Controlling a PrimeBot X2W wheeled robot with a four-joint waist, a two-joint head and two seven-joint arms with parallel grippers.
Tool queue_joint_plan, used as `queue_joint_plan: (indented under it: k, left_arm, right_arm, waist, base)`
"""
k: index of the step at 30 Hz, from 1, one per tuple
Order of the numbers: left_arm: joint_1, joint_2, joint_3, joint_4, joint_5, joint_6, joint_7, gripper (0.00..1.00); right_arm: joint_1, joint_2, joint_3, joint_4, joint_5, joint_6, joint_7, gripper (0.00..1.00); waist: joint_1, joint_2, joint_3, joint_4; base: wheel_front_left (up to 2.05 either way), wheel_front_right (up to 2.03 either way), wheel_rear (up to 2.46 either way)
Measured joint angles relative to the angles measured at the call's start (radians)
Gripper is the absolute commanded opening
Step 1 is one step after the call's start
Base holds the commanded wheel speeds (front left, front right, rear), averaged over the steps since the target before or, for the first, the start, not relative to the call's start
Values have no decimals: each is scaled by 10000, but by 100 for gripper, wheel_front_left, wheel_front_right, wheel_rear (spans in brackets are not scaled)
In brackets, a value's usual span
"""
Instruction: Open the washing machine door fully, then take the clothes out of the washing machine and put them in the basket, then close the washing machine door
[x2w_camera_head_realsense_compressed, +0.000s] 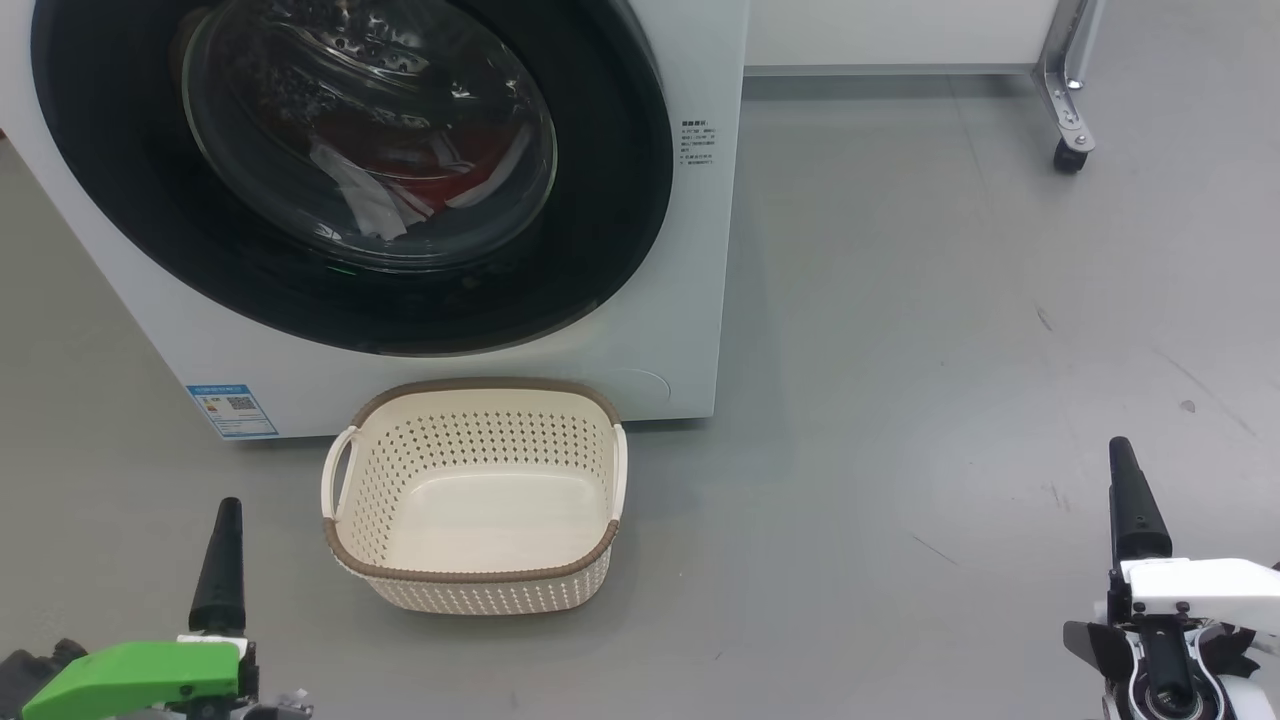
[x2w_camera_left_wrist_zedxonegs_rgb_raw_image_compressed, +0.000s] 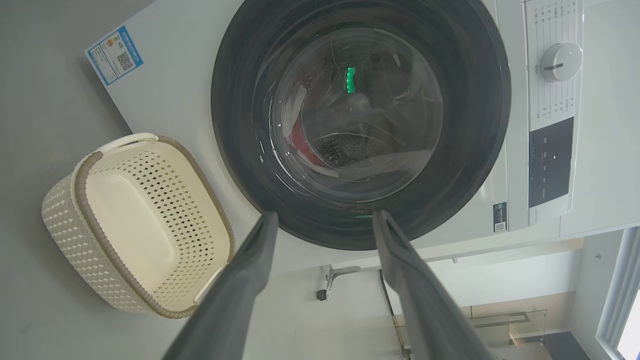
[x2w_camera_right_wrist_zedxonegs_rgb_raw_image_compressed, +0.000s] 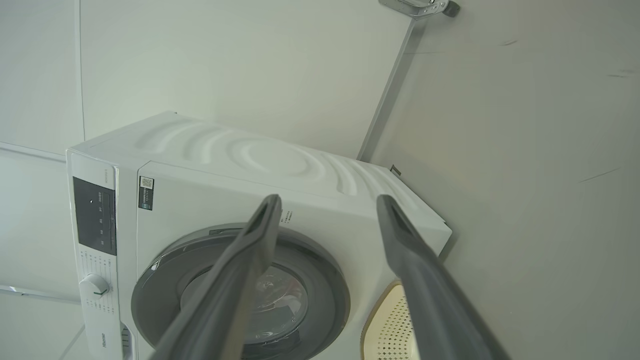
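Observation:
The white washing machine (x2w_camera_head_realsense_compressed: 690, 300) stands ahead with its door (x2w_camera_head_realsense_compressed: 610, 200) shut; the door has a black rim around a bulging glass window. Red and white clothes (x2w_camera_head_realsense_compressed: 420, 185) lie inside behind the glass, also a red patch (x2w_camera_left_wrist_zedxonegs_rgb_raw_image_compressed: 302, 142) in the left wrist view. On the floor before the machine sits the cream basket (x2w_camera_head_realsense_compressed: 470, 385), empty. My left gripper (x2w_camera_left_wrist_zedxonegs_rgb_raw_image_compressed: 325, 215) is open, aimed at the door's rim (x2w_camera_left_wrist_zedxonegs_rgb_raw_image_compressed: 470, 100) from a distance; one finger (x2w_camera_head_realsense_compressed: 220, 560) shows at lower left. Far from the machine (x2w_camera_right_wrist_zedxonegs_rgb_raw_image_compressed: 225, 155), my right gripper (x2w_camera_right_wrist_zedxonegs_rgb_raw_image_compressed: 327, 197) is open and empty, finger (x2w_camera_head_realsense_compressed: 1135, 500) at lower right.
Grey floor (x2w_camera_head_realsense_compressed: 900, 400) stretches to the right of the machine. A metal leg on a caster (x2w_camera_head_realsense_compressed: 1070, 100) stands at the back right under a white panel. The machine's control panel with a dial (x2w_camera_left_wrist_zedxonegs_rgb_raw_image_compressed: 560, 62) is above the door.

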Motion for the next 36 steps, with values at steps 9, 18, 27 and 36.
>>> queue_joint_plan:
  k: [9, 18, 27, 36]
  left_arm:
    - [-6, 88, 2, -449, 1009, 0, -270, 100]
    - [-6, 240, -23, -867, 3060, 0, -606, 100]
    - [-3, 374, -40, -1118, 5156, 0, -886, 100]
    - [9, 389, -337, -1279, 7432, 0, -1202, 100]
  right_arm:
    - [-56, -38, 207, -474, -897, -107, -247, 100]
    - [-128, -67, 623, -1016, -3156, -286, -598, 100]
    - [-206, -88, 938, -1436, -4959, -533, -915, 100]
    - [-206, -127, 1419, -1478, -6621, -721, -1198, 100]
  waist:
    - [0, 0, -28, 36]
    - [0, 0, -29, 65]
    - [0, 0, 15, 72]
    - [0, 0, 61, 75]
  base:
    - [0, 0, 0]
    - [0, 0, 0]
    - [0, 0, 0]
    - [0, 0, 0]
